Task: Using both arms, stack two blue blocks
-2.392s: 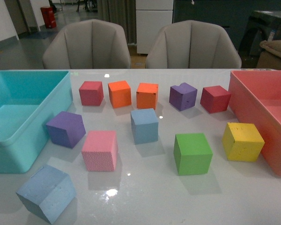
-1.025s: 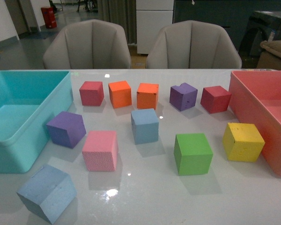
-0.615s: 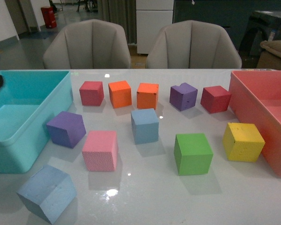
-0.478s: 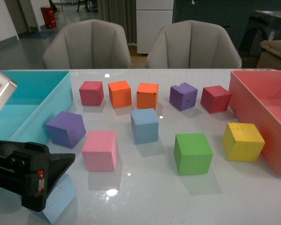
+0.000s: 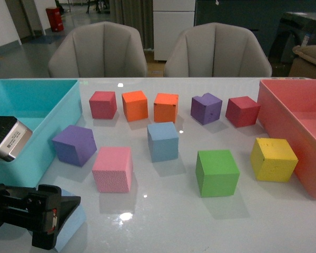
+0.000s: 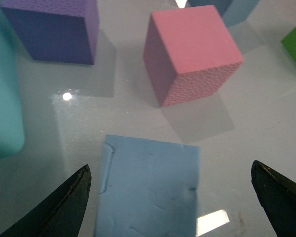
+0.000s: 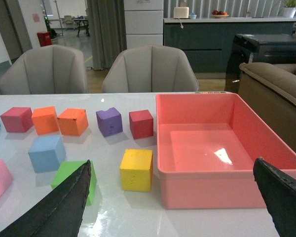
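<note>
Front view: the left gripper (image 5: 52, 219) hangs low at the near left, half hiding the near blue block (image 5: 73, 225). The second blue block (image 5: 163, 141) sits mid-table.

Left wrist view: the jaws are spread wide to either side of the near blue block, which lies slightly askew. Closing on a corner may twist it toward the pink cube (image 6: 190, 49).

Right wrist view: the right gripper (image 7: 172, 207) is spread and empty, well away from the blocks. Reaching in could nudge the green cube (image 7: 74, 180).

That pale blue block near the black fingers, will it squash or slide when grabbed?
Probably light and slightly squashy: the blue block shows dents and a foam-like surface. Flat sides should not roll, though it might slide on the glossy table.
</note>
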